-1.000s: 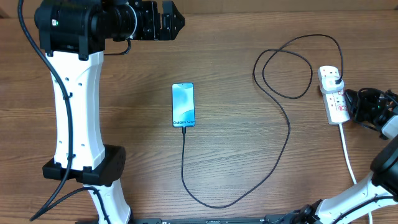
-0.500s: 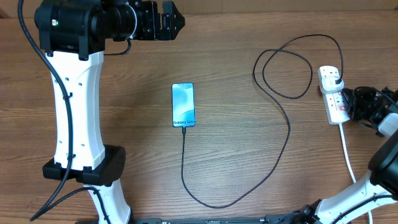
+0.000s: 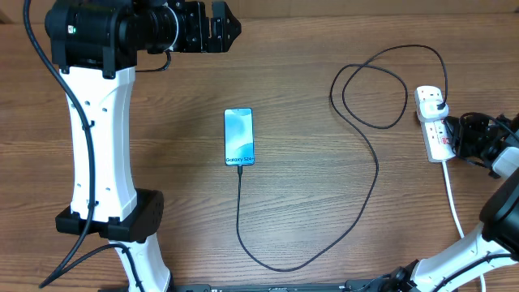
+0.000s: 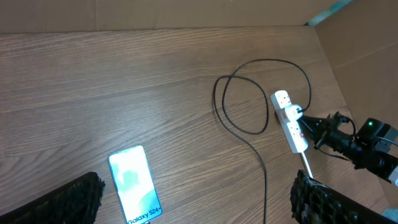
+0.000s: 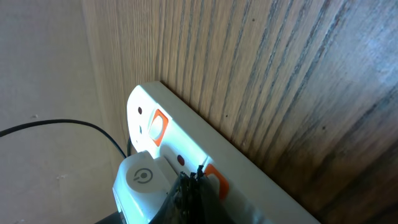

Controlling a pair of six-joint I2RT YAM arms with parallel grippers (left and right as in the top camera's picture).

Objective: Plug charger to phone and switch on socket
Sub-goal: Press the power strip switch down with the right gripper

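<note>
The phone (image 3: 238, 136) lies screen up mid-table, and it also shows in the left wrist view (image 4: 134, 183). The charger cable (image 3: 377, 174) has its tip in the phone's bottom edge, loops over the table and ends in a plug (image 3: 438, 102) on the socket (image 3: 435, 128), a white power strip. My right gripper (image 3: 456, 136) is at the strip's right side. In the right wrist view its shut fingertips (image 5: 196, 180) touch the strip beside an orange-red switch (image 5: 215, 178). My left gripper (image 3: 219, 26) is open and empty, high at the back left.
The strip's thick white cord (image 3: 454, 203) runs toward the front right. A second orange-red switch (image 5: 158, 126) sits further along the strip, and a white block with a power symbol (image 5: 142, 178) stands on it. My left arm's white column (image 3: 101, 146) stands at the left.
My right gripper has stayed almost in place, up against the power strip. The left arm, phone and cable have not moved.
</note>
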